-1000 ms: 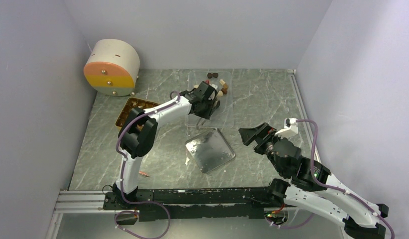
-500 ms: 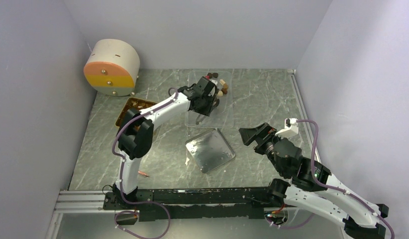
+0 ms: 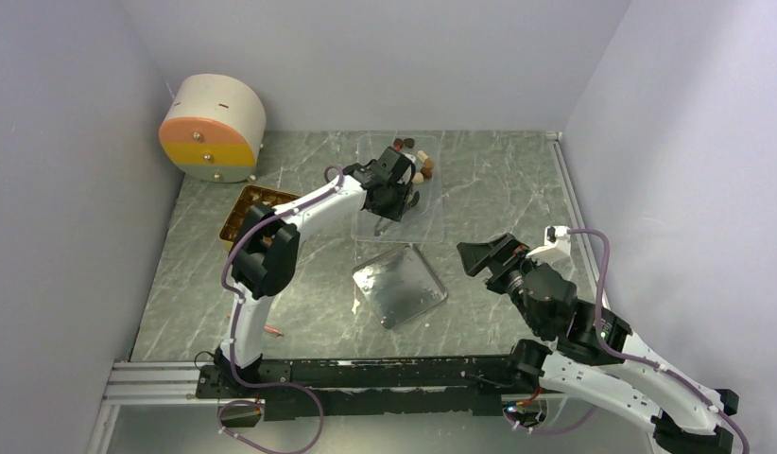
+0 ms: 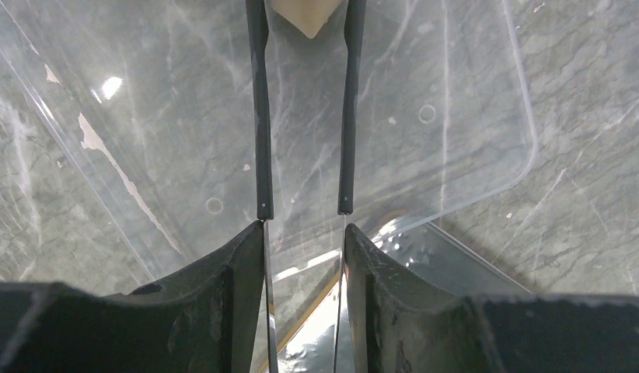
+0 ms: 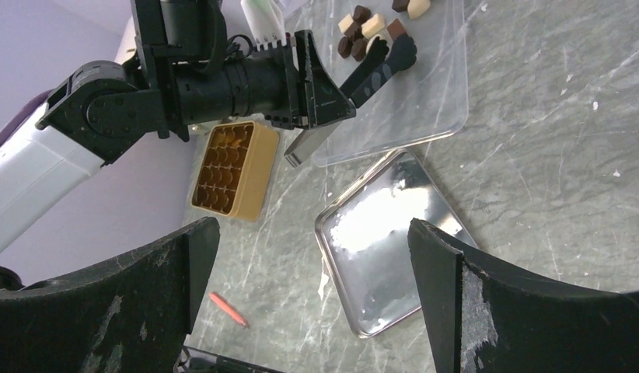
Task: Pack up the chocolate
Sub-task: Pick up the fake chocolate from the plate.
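Several chocolate pieces (image 3: 421, 166), dark brown, mid brown and cream, lie at the far end of a clear plastic tray (image 3: 424, 219). My left gripper (image 3: 390, 189) is shut on black tongs (image 4: 259, 116) that reach over the clear tray. In the left wrist view (image 4: 305, 229) the tong arms stand slightly apart, with a cream chocolate (image 4: 305, 14) between them. In the right wrist view the tong tips (image 5: 392, 53) touch the chocolate cluster (image 5: 363, 31). The golden-tan compartment box (image 3: 245, 212) sits to the left. My right gripper (image 3: 481, 255) is open and empty, raised at the right.
A shiny metal tray (image 3: 400, 286) lies just in front of the clear tray. A thin red-orange pen (image 3: 272, 330) lies near the left arm's base. A round cream, orange and yellow drawer unit (image 3: 213, 128) stands at the back left corner. Walls close in on the sides.
My left gripper with the tongs has barely moved. The right arm has barely moved.
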`<state>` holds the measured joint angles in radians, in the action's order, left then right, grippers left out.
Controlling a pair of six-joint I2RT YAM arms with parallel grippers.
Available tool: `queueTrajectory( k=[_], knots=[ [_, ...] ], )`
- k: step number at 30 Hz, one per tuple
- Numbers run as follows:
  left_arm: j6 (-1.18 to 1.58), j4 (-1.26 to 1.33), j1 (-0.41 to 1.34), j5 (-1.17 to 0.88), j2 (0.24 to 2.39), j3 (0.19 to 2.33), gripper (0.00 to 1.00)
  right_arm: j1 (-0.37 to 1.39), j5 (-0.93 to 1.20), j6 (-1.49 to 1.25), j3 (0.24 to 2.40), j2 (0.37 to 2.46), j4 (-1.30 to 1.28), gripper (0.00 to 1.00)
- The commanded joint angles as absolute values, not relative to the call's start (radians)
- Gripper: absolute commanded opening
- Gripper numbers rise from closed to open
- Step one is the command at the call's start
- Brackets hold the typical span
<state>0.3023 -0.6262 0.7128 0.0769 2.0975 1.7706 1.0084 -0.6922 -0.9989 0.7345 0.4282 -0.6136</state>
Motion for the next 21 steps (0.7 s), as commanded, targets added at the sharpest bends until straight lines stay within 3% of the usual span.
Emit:
queueTrajectory(
  k=[1,13,21],
  knots=[
    [0.287,-0.628,0.718,0.097,2.063,1.773,0.46,1.008,-0.713,-0.997,0.751,0.442,-0.61,0.97],
    [0.277,-0.626,0.713,0.08,2.094,1.777,0.44,1.008,-0.713,-0.994,0.76,0.437,-0.613,0.97],
    [0.282,-0.656,0.714,0.087,2.063,1.782,0.3,1.009,-0.713,-0.988,0.757,0.441,-0.602,0.97]
  ],
)
